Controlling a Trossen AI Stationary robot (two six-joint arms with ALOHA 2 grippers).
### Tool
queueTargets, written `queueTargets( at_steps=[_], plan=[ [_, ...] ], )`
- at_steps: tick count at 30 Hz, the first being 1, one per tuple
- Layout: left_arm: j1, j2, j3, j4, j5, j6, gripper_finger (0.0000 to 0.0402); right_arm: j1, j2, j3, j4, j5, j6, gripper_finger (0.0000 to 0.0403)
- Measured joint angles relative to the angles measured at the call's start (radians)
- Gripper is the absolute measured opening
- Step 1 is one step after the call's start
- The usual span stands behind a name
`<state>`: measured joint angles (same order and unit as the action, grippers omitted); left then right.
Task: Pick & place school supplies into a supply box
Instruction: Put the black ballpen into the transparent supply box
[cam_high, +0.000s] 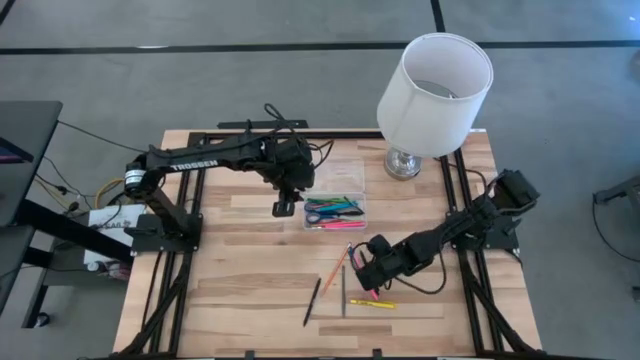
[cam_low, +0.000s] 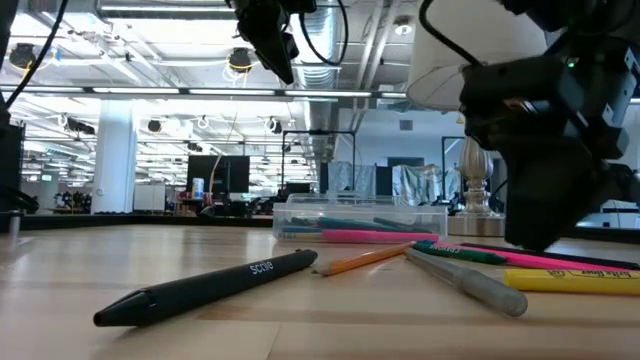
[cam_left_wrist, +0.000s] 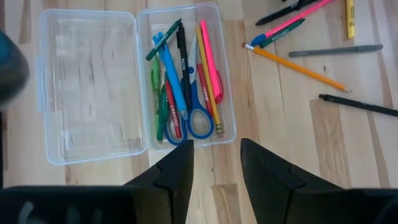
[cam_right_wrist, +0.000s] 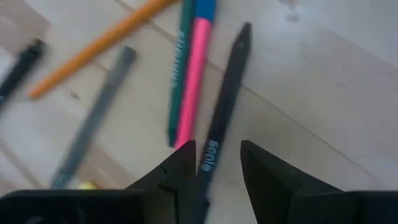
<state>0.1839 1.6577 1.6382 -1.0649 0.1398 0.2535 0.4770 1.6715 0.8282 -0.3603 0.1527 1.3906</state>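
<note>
looking across your pale wood-plank table, you see a ceiling of ducts and strip lights. your clear plastic supply box lies open mid-table; its tray holds crayons-marked markers and blue-handled scissors. "trossen" runs along the left arm. your left gripper hovers by the box, jaws apart, empty. your right gripper straddles a black "scale" pen, jaws parted.

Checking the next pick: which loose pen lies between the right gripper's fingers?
The black pen marked "scale" runs up between the right gripper's open fingers; the pink and green ones lie just beside it.
</note>
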Motion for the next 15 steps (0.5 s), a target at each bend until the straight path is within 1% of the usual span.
queueTargets(
  at_steps=[9, 15],
  plan=[
    [-0.003, 0.0, 0.0, 0.0, 0.011, -0.025, 0.0126, 0.005, 0.02, 0.008, -0.036, -0.018, 0.031, 0.0118],
    [-0.017, 0.0, 0.0, 0.0, 0.011, -0.032, 0.0126, 0.005, 0.02, 0.011, -0.126, -0.057, 0.075, 0.0118]
  ],
)
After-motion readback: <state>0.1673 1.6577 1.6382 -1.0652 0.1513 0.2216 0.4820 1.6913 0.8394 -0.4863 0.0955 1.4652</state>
